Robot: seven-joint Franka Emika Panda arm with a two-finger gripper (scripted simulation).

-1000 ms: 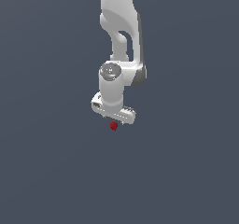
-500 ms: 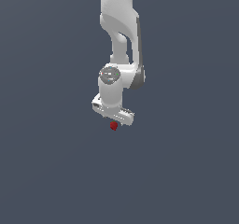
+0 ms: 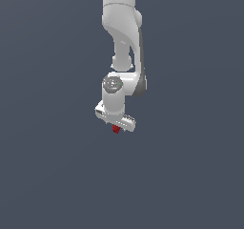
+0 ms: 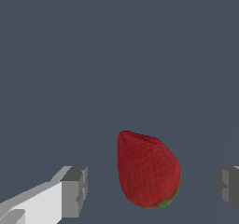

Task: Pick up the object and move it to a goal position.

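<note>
The object (image 3: 116,129) is a tiny dark red strawberry-like lump showing just beneath the white hand in the exterior view. In the wrist view the object (image 4: 147,171) stands large between my two grey fingertips (image 4: 74,190), with a clear gap on each side. My gripper (image 3: 116,126) hangs straight over it and is open, its fingers straddling the lump without touching it. From outside, the hand hides most of the fingers.
The white arm (image 3: 123,27) comes down from the top of the exterior view. Around it there is only a flat dark grey-blue surface (image 3: 52,166), with no other objects or edges in sight.
The wrist and hand have sunk lower toward the red lump, which has stayed where it was. The fingers remain apart.
</note>
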